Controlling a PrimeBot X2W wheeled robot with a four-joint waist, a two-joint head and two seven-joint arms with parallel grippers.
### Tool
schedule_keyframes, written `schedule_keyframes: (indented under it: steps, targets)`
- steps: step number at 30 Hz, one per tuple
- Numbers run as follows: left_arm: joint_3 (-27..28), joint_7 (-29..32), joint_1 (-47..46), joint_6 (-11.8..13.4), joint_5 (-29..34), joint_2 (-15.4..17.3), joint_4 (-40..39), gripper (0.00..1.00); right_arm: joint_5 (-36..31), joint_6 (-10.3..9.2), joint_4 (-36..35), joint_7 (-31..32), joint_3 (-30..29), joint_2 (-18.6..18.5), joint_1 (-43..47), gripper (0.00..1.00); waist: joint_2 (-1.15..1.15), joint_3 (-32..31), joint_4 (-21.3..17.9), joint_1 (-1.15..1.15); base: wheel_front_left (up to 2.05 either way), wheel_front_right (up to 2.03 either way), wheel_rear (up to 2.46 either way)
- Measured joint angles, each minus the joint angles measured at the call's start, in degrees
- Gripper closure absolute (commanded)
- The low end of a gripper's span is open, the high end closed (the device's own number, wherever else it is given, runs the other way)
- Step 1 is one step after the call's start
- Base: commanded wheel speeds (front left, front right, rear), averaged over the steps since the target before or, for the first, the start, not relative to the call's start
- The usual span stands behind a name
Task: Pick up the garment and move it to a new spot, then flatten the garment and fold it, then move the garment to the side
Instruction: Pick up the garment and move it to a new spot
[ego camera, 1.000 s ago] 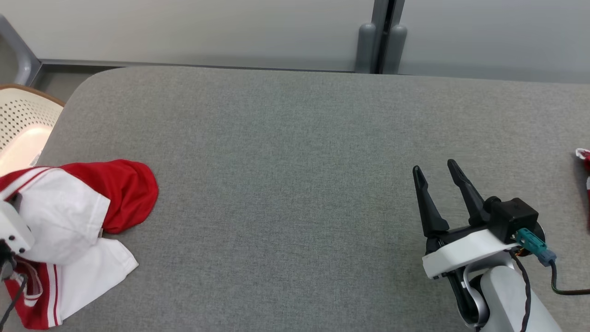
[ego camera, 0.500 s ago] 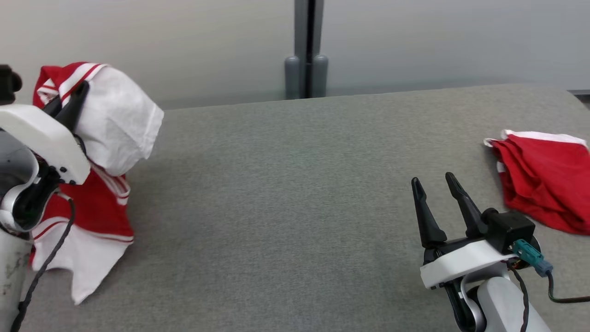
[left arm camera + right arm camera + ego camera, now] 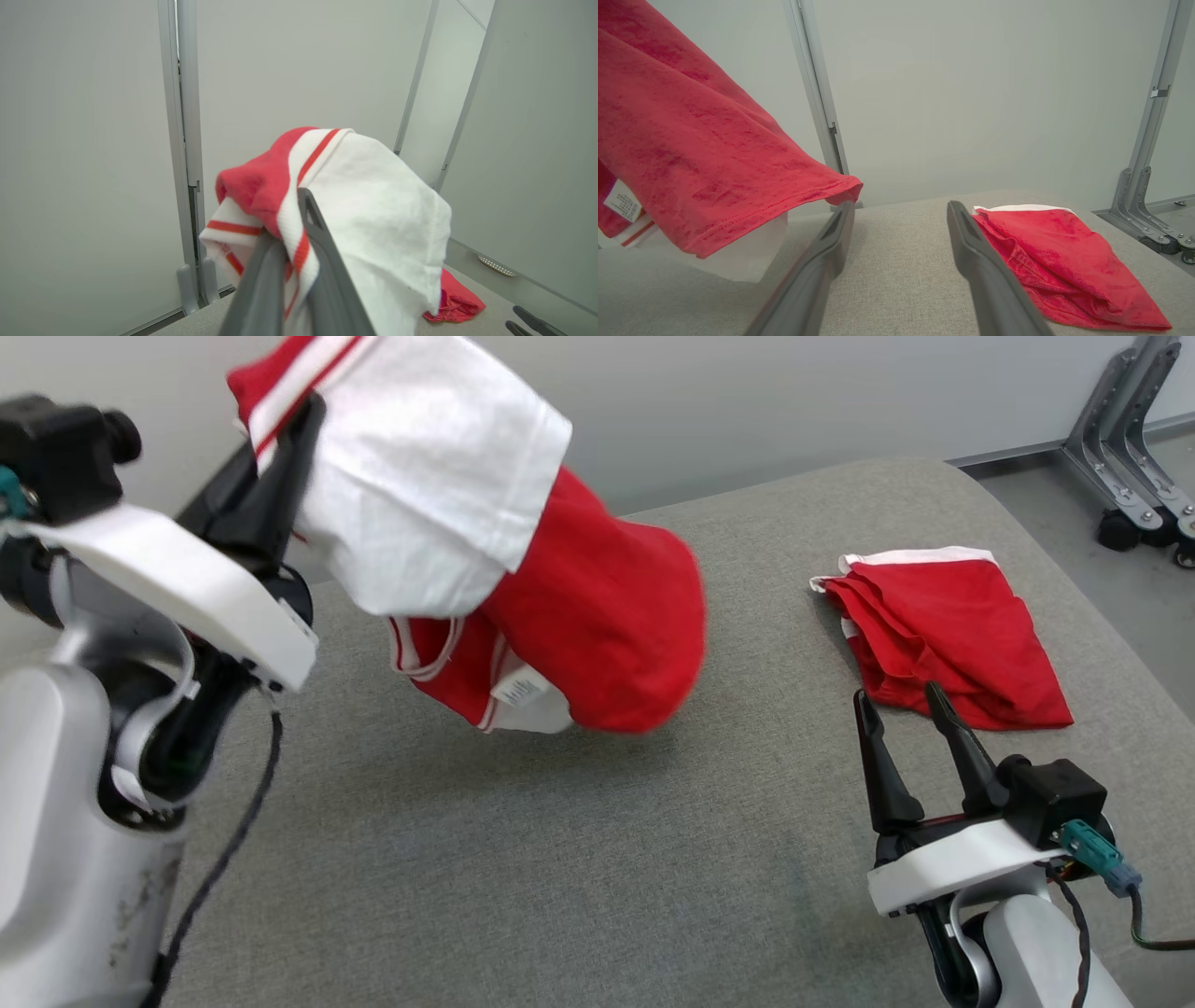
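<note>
- The right gripper (image 3: 896, 693) is hovering low at the near right over the grey fabric-covered table (image 3: 560, 859). Its two dark fingers are standing wide apart and are holding nothing.
- In the right wrist view, those spread fingers (image 3: 971, 242) are framing bare table surface (image 3: 896, 261).
- At the near left, the pale left forearm is rising steeply, carrying the left gripper (image 3: 303, 415) high above the table's left part.
- The left gripper is pinching shut on the red-and-white T-shirt (image 3: 597, 607). In the left wrist view, its fingers (image 3: 322, 242) are clamping the red-and-white striped trim, with a white sleeve (image 3: 383, 210) bulging over them.
- The T-shirt is hanging in the air from that grip, above the middle-left of the table. Its white sleeve is sitting on top and its red body is billowing out toward the right.
- A white care label (image 3: 521, 689) is showing at its lower edge.
- I cannot tell whether the lowest white fold is brushing the surface.
- Farther right, a second red garment (image 3: 943, 635) with a white edge is lying crumpled flat on the table, just beyond the right gripper.
- Beyond the table, a pale wall panel (image 3: 794, 401) is standing, with a grey metal stand on castors (image 3: 1130, 457) on the floor at the far right.
</note>
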Motion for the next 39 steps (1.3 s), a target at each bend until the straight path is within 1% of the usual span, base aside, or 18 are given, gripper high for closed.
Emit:
schedule_keyframes:
  steps: [2, 5, 7, 9, 11, 12, 13, 14, 18, 21, 24, 27, 30, 31, 33, 39]
  targets:
    - [0.14, -1.43, 3.72, 0.52, -0.71, -1.1, 1.03, 1.0, 0.14, 0.0, 0.04, -0.01, 0.01, 0.1, 0.32, 0.0, 0.0, 0.38, -0.41, 0.0, 0.0, 0.0, 0.0]
    - [0.85, -4.57, 9.83, 0.93, -1.42, -1.86, 5.01, 1.0, 0.32, 0.0, 0.16, -0.01, 0.13, 0.13, 0.4, 0.0, 0.0, 0.67, -0.62, 0.0, 0.0, 0.0, 0.0]
    - [0.59, -7.02, 13.67, 0.84, -0.34, -1.56, 8.93, 1.0, 0.33, 0.0, 0.23, -0.01, 0.27, 0.2, 0.37, 0.0, 0.0, 0.74, -0.6, 0.0, 0.0, 0.0, 0.0]
    - [0.75, -9.85, 16.99, 0.33, -0.76, -2.48, 13.46, 1.0, 0.32, 0.0, 0.3, -0.02, 0.18, 0.19, 0.37, 0.0, 0.0, 0.75, -0.37, 0.0, 0.0, 0.0, 0.0]
    - [0.11, -12.74, 19.22, -0.92, -0.09, -2.96, 18.31, 1.0, 0.31, 0.0, 0.38, -0.02, 0.33, 0.19, 0.4, 0.0, 0.0, 0.65, -0.03, 0.0, 0.0, 0.0, 0.0]
    - [0.16, -14.46, 19.75, -1.75, -0.05, -3.15, 20.86, 0.94, 0.31, 0.0, 0.46, -0.03, 0.27, 0.12, 0.42, 0.0, 0.0, 0.59, 0.18, 0.0, 0.0, 0.0, 0.0]
    - [0.09, -16.14, 19.98, -2.44, 0.05, -3.34, 23.14, 0.56, 0.31, 0.0, 0.51, -0.03, 0.32, 0.09, 0.41, 0.0, 0.0, 0.5, 0.42, 0.0, 0.0, 0.0, 0.0]
    - [-0.18, -17.96, 20.13, -2.68, 0.76, -3.46, 25.06, 0.0, 0.3, 0.0, 0.56, -0.02, 0.48, 0.1, 0.41, 0.0, 0.0, 0.36, 0.6, 0.0, 0.0, 0.0, 0.0]
    - [-0.58, -24.75, 20.69, -4.15, 1.9, -5.15, 29.36, 0.0, 0.3, 0.0, 0.68, -0.02, 0.29, -0.04, 0.53, 0.0, 0.0, -0.29, 1.61, 0.0, 0.0, 0.0, 0.0]
    - [-0.87, -28.19, 20.8, -4.36, 3.35, -4.82, 30.41, 0.0, 0.3, 0.0, 0.73, 0.03, 0.04, -0.19, 1.25, 0.0, 0.0, -0.81, 2.64, 0.0, 0.0, 0.0, 0.0]
    - [-0.9, -30.48, 21.31, -3.94, 4.88, -4.21, 29.69, 0.0, 0.29, 0.0, 0.66, 0.15, -0.41, -0.21, 1.77, 0.0, 0.0, -1.32, 3.66, 0.0, 0.0, 0.0, 0.0]
    - [-0.4, -32.27, 22.75, -2.47, 6.37, -3.5, 27.2, 0.0, 0.2, 0.0, 0.49, 0.16, -0.87, -0.18, 2.15, 0.0, 0.0, -1.78, 4.65, 0.0, 0.0, 0.0, 0.0]
    - [0.4, -33.4, 24.93, -0.47, 7.76, -3.37, 22.85, 0.0, 0.19, 0.0, 0.26, 0.16, -1.78, -0.02, 3.19, 0.0, 0.0, -2.47, 5.64, 0.0, 0.0, 0.0, 0.0]
    - [0.4, -33.4, 24.93, -0.47, 7.76, -3.37, 22.85, 0.0, 0.19, 0.0, 0.26, 0.16, -1.78, -0.02, 3.19, 0.0, 0.0, -2.47, 5.64, 0.0, 0.0, 0.0, 0.0]
    - [0.89, -33.75, 26.76, 1.0, 9.0, -3.19, 19.38, 0.0, 0.18, 0.0, -0.07, 0.16, -2.66, -0.01, 3.79, 0.0, 0.0, -2.89, 6.38, 0.0, 0.0, 0.0, 0.0]
    - [1.75, -34.23, 32.22, 4.19, 12.44, -3.11, 11.12, 0.0, -0.55, 0.0, -1.05, 0.15, -4.14, 0.53, 5.77, 0.0, 0.0, -3.82, 8.06, 0.0, 0.0, 0.0, 0.0]
